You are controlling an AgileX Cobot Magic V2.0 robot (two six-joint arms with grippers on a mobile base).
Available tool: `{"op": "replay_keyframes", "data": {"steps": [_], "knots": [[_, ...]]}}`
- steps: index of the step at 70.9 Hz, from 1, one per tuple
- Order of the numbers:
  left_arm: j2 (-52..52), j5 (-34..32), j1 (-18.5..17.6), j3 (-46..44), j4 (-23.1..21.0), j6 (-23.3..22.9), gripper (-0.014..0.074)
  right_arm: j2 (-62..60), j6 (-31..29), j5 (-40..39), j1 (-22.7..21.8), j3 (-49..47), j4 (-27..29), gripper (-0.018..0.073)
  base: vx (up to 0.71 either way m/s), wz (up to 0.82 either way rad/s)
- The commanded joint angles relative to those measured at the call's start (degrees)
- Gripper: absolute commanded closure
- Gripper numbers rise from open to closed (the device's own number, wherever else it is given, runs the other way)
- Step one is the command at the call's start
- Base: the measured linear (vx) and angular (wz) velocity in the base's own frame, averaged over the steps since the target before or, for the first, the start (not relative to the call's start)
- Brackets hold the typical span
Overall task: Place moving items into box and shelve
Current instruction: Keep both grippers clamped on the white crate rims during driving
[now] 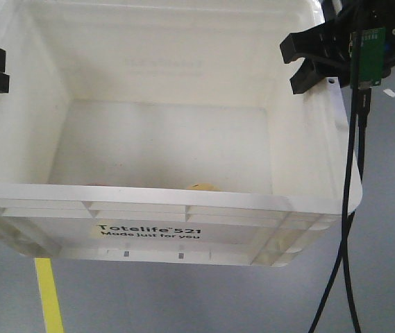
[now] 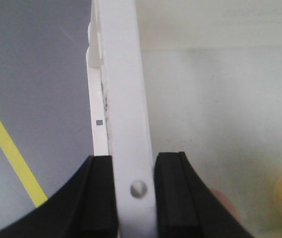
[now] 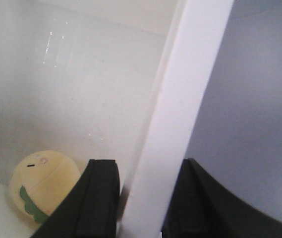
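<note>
Left gripper (image 2: 135, 198) clenched on white tote (image 2: 123, 74) rim, wall between jaws. Right gripper (image 3: 148, 201) likewise grips the opposite rim. Pale yellow lump (image 3: 44, 186) lies inside the tote, below and away from its inner jaw.

Matte black fingers (image 1: 307, 46); green circuit board (image 1: 371, 59); 2 black cables (image 1: 352, 180).

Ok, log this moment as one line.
left fingers: shut on box rim | right fingers: shut on opposite rim | inside: yellow item, pinkish item | shelving: not yet done

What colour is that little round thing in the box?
Pale yellow lump, green trim; right wrist view.
</note>
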Motion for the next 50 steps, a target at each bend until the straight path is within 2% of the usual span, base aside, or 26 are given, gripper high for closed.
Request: {"op": "replay_keyframes", "data": {"steps": [1,50], "knots": [[-2.1,-7.9,-0.7,-2.4,-7.0,-0.4,0.0601,-3.1,-1.9,-5.1,0.8,-2.5,7.6,0.0562,0.22,0.63],[-2.1,-7.7,-0.7,-2.4,-7.0,-0.4,0.0601,-3.1,-1.9,-5.0,0.8,-2.5,7.6,0.0562,0.25,0.58]]}}
